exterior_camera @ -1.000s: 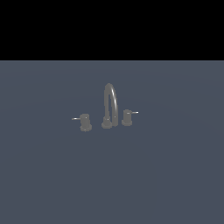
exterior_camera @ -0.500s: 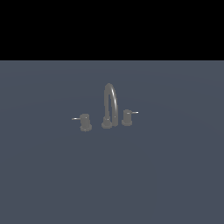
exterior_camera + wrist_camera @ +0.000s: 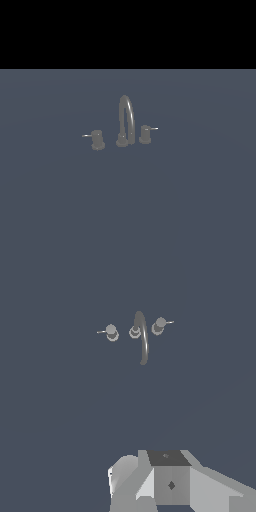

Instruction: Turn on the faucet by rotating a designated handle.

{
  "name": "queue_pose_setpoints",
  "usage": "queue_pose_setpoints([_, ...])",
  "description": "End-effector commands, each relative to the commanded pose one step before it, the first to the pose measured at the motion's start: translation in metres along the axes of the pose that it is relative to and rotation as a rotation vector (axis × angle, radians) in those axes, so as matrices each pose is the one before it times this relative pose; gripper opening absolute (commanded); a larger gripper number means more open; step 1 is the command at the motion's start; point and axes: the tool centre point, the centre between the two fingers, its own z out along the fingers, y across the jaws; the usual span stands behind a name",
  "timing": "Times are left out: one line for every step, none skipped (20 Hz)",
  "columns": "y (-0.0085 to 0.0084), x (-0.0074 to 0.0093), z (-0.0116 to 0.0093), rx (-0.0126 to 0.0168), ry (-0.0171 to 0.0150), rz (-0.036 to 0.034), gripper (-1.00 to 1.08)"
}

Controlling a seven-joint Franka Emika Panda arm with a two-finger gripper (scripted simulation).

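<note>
End effector (image 3: 172,483) fingertips out of frame

The faucet (image 3: 125,120) stands upright on the plain blue-grey bench (image 3: 200,200), its thin arched spout rising from a round base. The handle (image 3: 145,134) sits just at the exterior view's right of that base, lever pin pointing right; the twin knob (image 3: 97,140) stands at the left, slightly nearer, pin pointing left.

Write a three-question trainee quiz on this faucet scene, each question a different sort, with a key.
1. True or false: the gripper is touching the handle.
2. Multiple choice: in the exterior view, the spout stands (A) between the two knobs, (B) left of both, (C) right of both.
3. Fill in: the twin knob has its pin pointing toward the exterior view's ____.

Key: 1 false, the wrist view shows it well away from the faucet; 2 A; 3 left.
</note>
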Motion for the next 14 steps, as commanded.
queue_pose_setpoints([0.00162, 0.00889, 0.0025, -0.00052, -0.00065, 0.02661, -1.0])
queue_pose_setpoints([0.00068, 0.00448, 0.00126, -0.00027, -0.0001, 0.01328, -1.0])
queue_pose_setpoints([0.00071, 0.00491, 0.00144, -0.00029, -0.0001, 0.01458, -1.0])
queue_pose_setpoints([0.00071, 0.00533, 0.00164, -0.00031, -0.0001, 0.01579, -1.0])
queue_pose_setpoints([0.00069, 0.00575, 0.00186, -0.00033, -0.00011, 0.017, -1.0])
queue_pose_setpoints([0.00067, 0.00618, 0.0021, -0.00034, -0.00011, 0.01825, -1.0])
queue_pose_setpoints([0.00062, 0.00662, 0.00237, -0.00035, -0.00011, 0.01951, -1.0])
queue_pose_setpoints([0.00055, 0.00705, 0.00266, -0.00036, -0.00012, 0.02077, -1.0])
queue_pose_setpoints([0.00047, 0.00747, 0.00298, -0.00037, -0.00012, 0.02204, -1.0])
queue_pose_setpoints([0.00036, 0.0079, 0.00333, -0.00037, -0.00012, 0.02331, -1.0])
queue_pose_setpoints([0.00024, 0.00831, 0.00371, -0.00037, -0.00012, 0.02456, -1.0])
queue_pose_setpoints([0.00009, 0.00847, 0.004, -0.00036, -0.00012, 0.02513, -1.0])
queue_pose_setpoints([-0.00007, 0.00844, 0.00422, -0.00033, -0.00012, 0.02513, -1.0])
queue_pose_setpoints([-0.00023, 0.0084, 0.00443, -0.00031, -0.00012, 0.02511, -1.0])
